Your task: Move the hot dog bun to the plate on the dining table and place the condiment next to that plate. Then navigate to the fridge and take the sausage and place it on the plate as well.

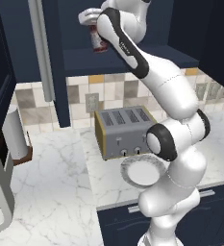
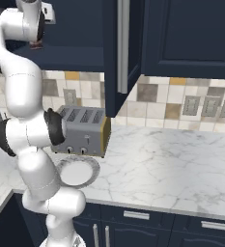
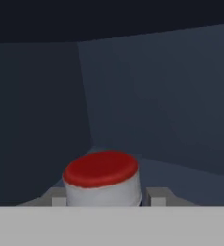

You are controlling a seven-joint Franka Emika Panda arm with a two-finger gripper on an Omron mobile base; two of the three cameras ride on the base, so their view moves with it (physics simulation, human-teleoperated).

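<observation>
Red is sitting right in front of my hand camera: the cap of the condiment (image 3: 102, 169), with its pale body just below, held up off the shelf in my gripper at the open navy cabinet (image 1: 132, 60) above the worktop (image 1: 51, 192). From the left base view my jaws (image 1: 92, 21) are up at that cabinet, at the bottle's top; they are looking partly closed around it, though I cannot tell how firmly both fingers are pressing. That is my worry. If I am gripping only near the cap, the bottle may be tilting or slipping as I am pulling it out. The open cabinet door (image 1: 41, 53) is hanging just beside my path and could be knocking the bottle loose. Below are waiting the toaster (image 1: 124, 130) and a grey-rimmed plate (image 1: 143, 170), where a dropped bottle would be landing.
</observation>
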